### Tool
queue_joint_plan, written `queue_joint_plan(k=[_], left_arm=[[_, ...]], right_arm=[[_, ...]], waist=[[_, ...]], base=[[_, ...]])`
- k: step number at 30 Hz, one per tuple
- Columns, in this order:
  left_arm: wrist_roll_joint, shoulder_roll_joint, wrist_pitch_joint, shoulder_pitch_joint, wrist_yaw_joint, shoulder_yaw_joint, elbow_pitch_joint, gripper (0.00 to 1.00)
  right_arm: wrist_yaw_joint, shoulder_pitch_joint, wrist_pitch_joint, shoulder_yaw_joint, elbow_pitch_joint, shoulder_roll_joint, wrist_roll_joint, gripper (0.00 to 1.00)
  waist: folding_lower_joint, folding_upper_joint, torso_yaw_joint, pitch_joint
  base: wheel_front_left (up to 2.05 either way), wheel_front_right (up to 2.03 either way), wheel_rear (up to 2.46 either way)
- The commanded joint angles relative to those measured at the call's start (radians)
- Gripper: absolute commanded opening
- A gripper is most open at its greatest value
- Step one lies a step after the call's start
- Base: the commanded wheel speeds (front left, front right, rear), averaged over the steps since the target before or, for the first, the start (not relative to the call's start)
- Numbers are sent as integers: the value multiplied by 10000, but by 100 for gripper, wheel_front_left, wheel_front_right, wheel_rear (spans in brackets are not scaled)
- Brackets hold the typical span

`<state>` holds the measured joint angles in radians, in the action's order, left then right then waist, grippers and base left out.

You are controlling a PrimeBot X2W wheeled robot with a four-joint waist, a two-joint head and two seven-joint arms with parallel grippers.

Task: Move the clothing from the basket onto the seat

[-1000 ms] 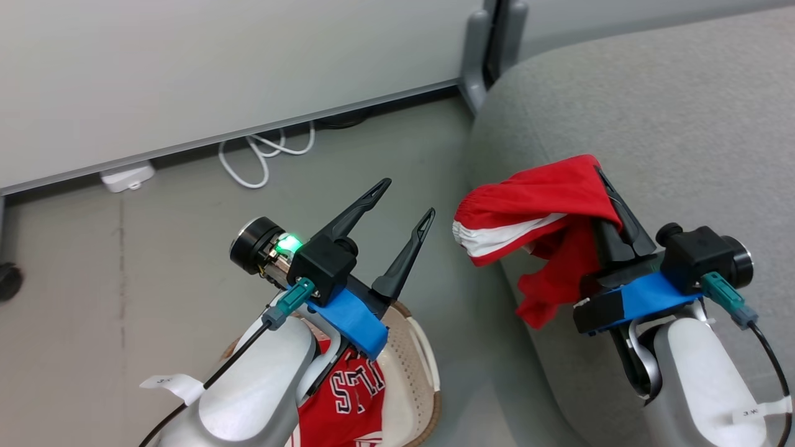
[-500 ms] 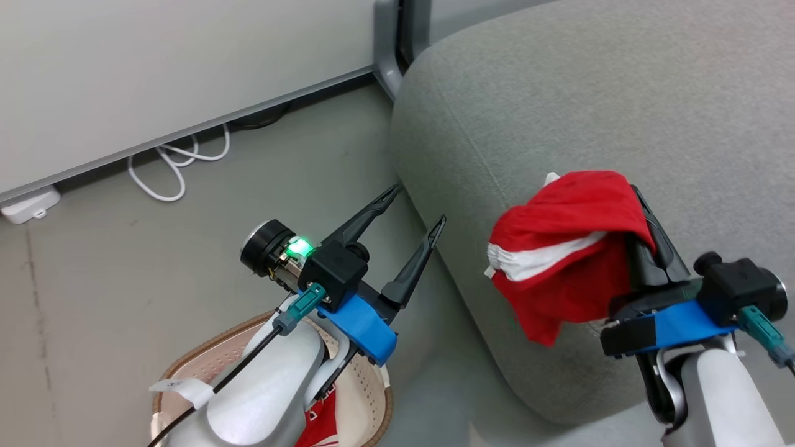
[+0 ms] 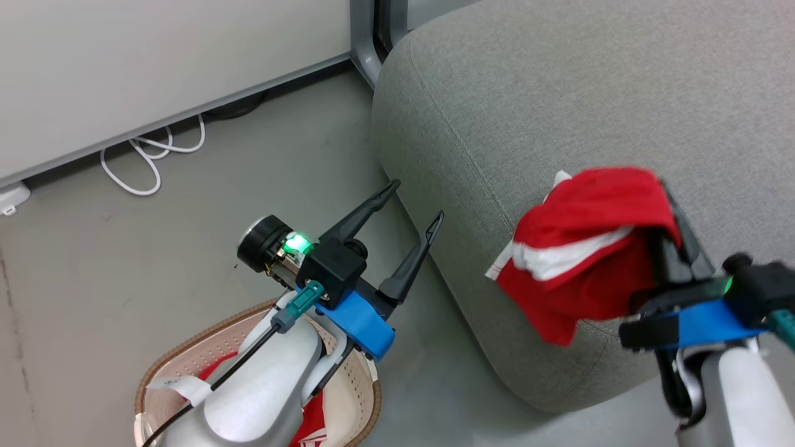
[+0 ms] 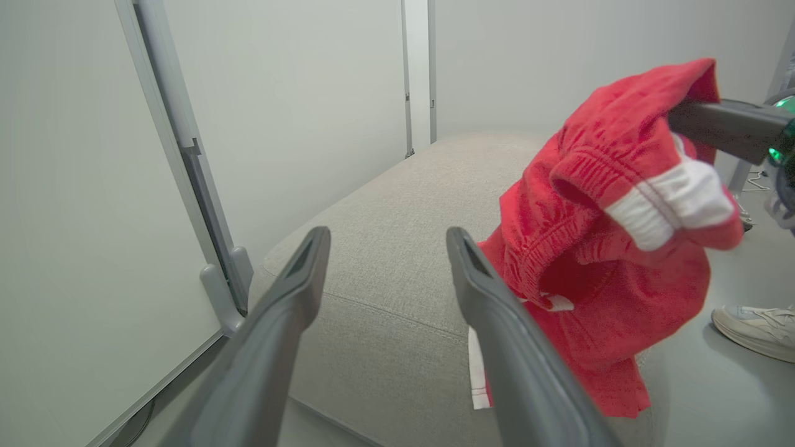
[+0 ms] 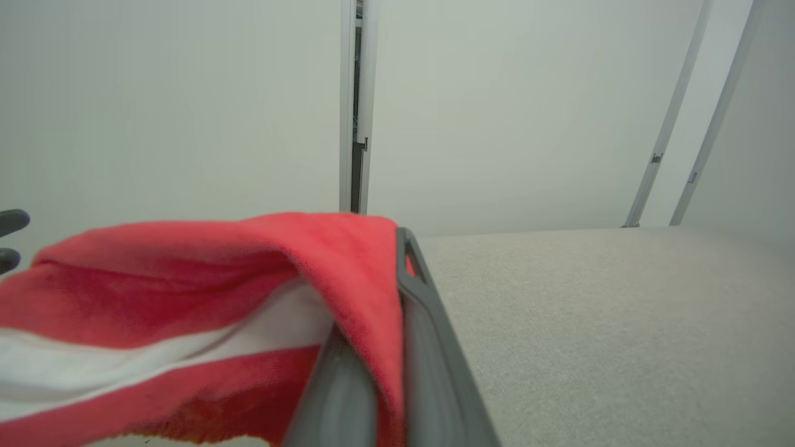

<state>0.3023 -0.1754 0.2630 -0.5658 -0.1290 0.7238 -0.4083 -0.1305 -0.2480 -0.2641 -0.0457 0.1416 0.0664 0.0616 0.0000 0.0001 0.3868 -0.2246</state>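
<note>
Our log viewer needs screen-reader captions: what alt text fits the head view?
The right gripper, shut on a red garment with white trim, holds it at the seat's edge. The left gripper, fingers apart and empty, hangs above the basket, where more red clothing lies.

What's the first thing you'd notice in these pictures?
The bright red shorts with a white stripe catch the eye first, dangling from the shut right jaws at the near edge of the big grey sofa cushion. Next come the open, empty left jaws. The cream laundry basket sits beneath that arm at lower left, with more red clothing lying in it.
</note>
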Motion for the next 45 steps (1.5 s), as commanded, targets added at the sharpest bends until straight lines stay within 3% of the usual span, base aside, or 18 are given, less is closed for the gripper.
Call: queue_joint_plan(k=[1,11,20,24,29,45], left_arm=[[-37,-76,27,-197,-14,-85,35,100],[-303,-316,26,-902,-16,-45,71,100],[-517,-450,-157,-1961,-17,154,342,100],[-601,-443,-180,-2335,-14,184,439,100],[-683,-521,-188,-2554,13,235,495,100],[-659,-626,-110,-2802,161,240,502,100]], right_arm=[[-5,-407,-7,-52,-171,74,4,0],[-5,-3312,-7,-973,-649,860,381,0],[-5,-6105,-7,-2412,-195,2261,604,0],[-3,-6929,-3,-2915,462,2926,578,0],[-3,-7547,-2,-3141,1802,3308,692,0],[-3,-7241,-5,-3498,5573,3239,619,0]], waist=[[0,-1,-18,-126],[0,-1,-340,-1589],[0,-1,-901,-3442],[0,-1,-1167,-4119],[0,-1,-1378,-4735],[0,-1,-1637,-5241]], base=[[0,0,0],[0,0,0],[0,0,0],[0,0,0],[0,0,0],[0,0,0]])
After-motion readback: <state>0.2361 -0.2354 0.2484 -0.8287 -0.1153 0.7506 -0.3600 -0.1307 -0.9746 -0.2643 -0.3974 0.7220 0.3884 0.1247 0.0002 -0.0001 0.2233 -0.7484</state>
